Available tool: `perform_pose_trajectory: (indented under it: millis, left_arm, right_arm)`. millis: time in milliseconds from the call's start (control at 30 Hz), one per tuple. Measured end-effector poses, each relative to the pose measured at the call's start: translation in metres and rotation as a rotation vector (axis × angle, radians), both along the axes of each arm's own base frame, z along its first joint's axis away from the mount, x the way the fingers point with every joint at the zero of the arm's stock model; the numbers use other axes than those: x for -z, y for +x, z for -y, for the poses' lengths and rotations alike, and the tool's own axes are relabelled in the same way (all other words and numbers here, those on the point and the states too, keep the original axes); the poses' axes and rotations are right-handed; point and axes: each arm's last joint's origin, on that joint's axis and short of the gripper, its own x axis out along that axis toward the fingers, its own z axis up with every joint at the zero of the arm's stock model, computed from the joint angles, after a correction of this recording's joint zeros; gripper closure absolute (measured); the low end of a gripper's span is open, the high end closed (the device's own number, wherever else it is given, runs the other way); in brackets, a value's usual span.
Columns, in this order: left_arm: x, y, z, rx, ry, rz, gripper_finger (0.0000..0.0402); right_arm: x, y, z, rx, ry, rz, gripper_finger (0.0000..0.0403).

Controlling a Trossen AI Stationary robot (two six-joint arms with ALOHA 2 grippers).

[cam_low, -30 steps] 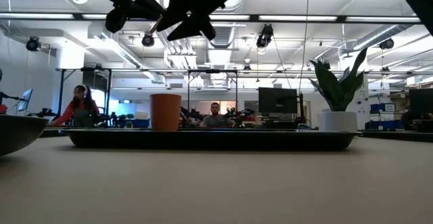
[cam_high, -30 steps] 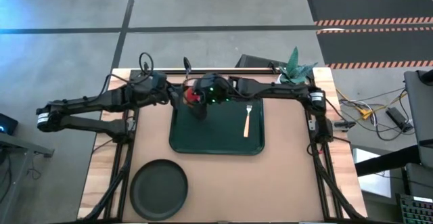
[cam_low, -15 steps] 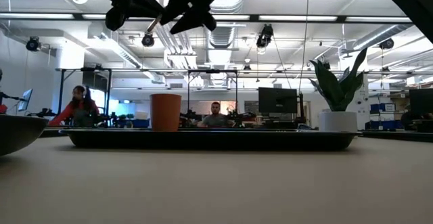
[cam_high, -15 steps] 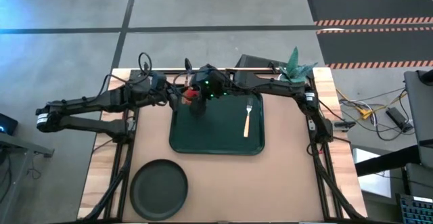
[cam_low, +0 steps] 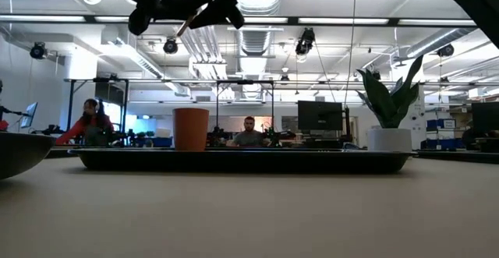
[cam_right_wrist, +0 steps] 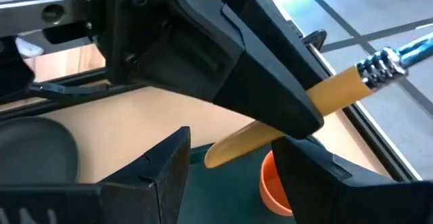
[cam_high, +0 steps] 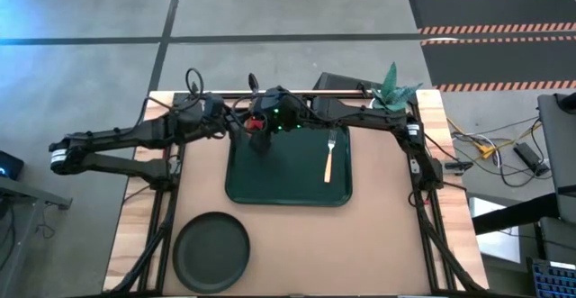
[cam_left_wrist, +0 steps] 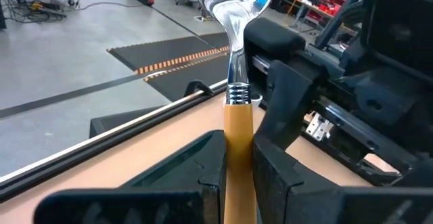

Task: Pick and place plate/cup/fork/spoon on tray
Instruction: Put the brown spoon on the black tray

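**Spoon in my left grip, above the tray's far-left corner**

Left gripper: my two fingers are clamped on the orange handle of the spoon. Handle sits squarely between the pads; silver neck and bowl project forward past the fingertips. From overhead, this gripper hangs by the far-left corner of the tray, close against the right arm's wrist.

Right gripper: fingers about half open, nothing between them. It hovers over the same far-left corner of the tray. Its wrist view looks straight at my left fingers and the spoon handle, which crosses just in front of it, the metal end pointing off toward the floor beyond the table edge.

Cup: orange, standing upright on the tray in the far-left corner, directly under the two grippers. The low view shows it standing on the tray floor with both arms well above it. Its rim also shows in the right wrist view, below the spoon handle.

Fork: lying flat on the right part of the tray, tines toward the far edge, orange handle toward the near edge.

Plate: on the bare table at the near-left, well apart from the tray.

Potted plant: at the far-right corner of the table, off the tray.
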Motion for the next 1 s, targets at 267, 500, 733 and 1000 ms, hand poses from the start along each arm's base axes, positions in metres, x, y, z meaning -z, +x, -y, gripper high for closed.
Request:
perform_pose_trajectory:
  millis: [267,500,733,1000]
  left_arm:
    - [-0.010,-0.001,0.002,0.069,0.020,0.071,0.0373]
    - [-0.010,-0.002,0.003,0.088,0.019,0.077,0.0373]
    - [-0.008,0.000,0.004,0.113,0.012,0.067,0.0373]
    - [-0.009,-0.001,0.004,0.111,0.013,0.071,0.0398]
  right_arm:
    - [0.006,0.003,-0.001,0.002,-0.013,0.014,0.0206]
    - [0.008,0.004,0.000,-0.001,-0.036,0.022,0.0206]
    - [0.008,0.004,0.001,0.040,-0.061,0.021,0.0250]
    - [0.011,0.003,0.004,0.061,-0.072,-0.008,0.0381]
